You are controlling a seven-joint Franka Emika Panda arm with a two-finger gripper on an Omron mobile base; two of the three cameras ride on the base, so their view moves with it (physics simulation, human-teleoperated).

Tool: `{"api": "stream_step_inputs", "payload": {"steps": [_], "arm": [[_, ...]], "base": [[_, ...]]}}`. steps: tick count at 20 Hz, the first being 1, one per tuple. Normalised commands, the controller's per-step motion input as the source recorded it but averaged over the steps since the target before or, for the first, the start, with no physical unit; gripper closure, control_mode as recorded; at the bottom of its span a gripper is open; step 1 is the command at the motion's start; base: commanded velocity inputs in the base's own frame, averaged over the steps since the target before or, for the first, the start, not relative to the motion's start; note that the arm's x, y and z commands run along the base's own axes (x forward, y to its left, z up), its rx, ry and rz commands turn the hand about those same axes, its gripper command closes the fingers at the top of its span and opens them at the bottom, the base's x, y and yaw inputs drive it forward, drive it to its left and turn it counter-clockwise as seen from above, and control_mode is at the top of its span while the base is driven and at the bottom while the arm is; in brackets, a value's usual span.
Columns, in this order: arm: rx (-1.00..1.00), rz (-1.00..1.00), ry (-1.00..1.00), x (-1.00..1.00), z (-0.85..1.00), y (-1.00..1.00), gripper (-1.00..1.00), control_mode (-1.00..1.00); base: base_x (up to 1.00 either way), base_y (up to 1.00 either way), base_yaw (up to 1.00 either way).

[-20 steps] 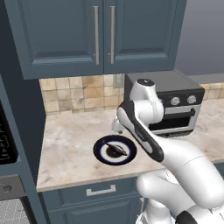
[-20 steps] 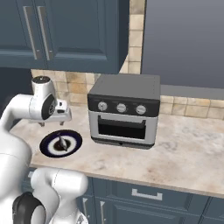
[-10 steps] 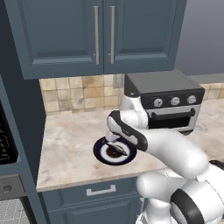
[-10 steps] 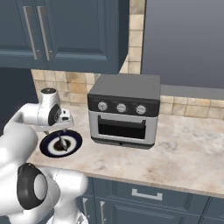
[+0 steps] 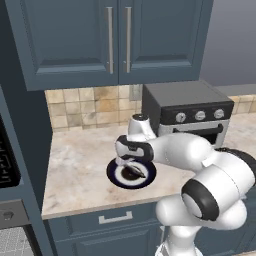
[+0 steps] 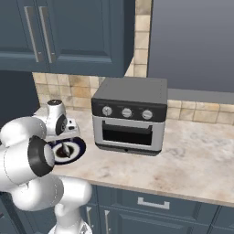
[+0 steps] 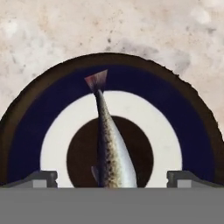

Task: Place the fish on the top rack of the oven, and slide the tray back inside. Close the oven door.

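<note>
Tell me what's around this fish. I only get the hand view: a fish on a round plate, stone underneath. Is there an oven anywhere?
Observer: Yes. A dark countertop oven stands on the same counter, to the right of the plate in both base views.
Operator: Is its door open for the fish?
Observer: No, the door is shut flat against the front, so no rack shows.
Operator: And how close is the hand to the fish?
Observer: The hand hangs right over the plate, just above the fish, with a fingertip on each side of it, spread wide.
Operator: Anything above the counter?
Observer: Blue wall cabinets with closed doors, over a tan tiled backsplash.
</note>
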Motion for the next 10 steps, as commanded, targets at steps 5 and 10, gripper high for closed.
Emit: {"api": "stream_step_inputs", "payload": {"steps": [5,10], "arm": [[0.0,0.0,0.0,0.09,-0.54,0.01,-1.0,-1.0],[0.0,0.0,0.0,0.0,-0.32,0.03,-1.0,-1.0]], "base": [[0.0,0.0,0.0],[0.0,0.0,0.0]]}}
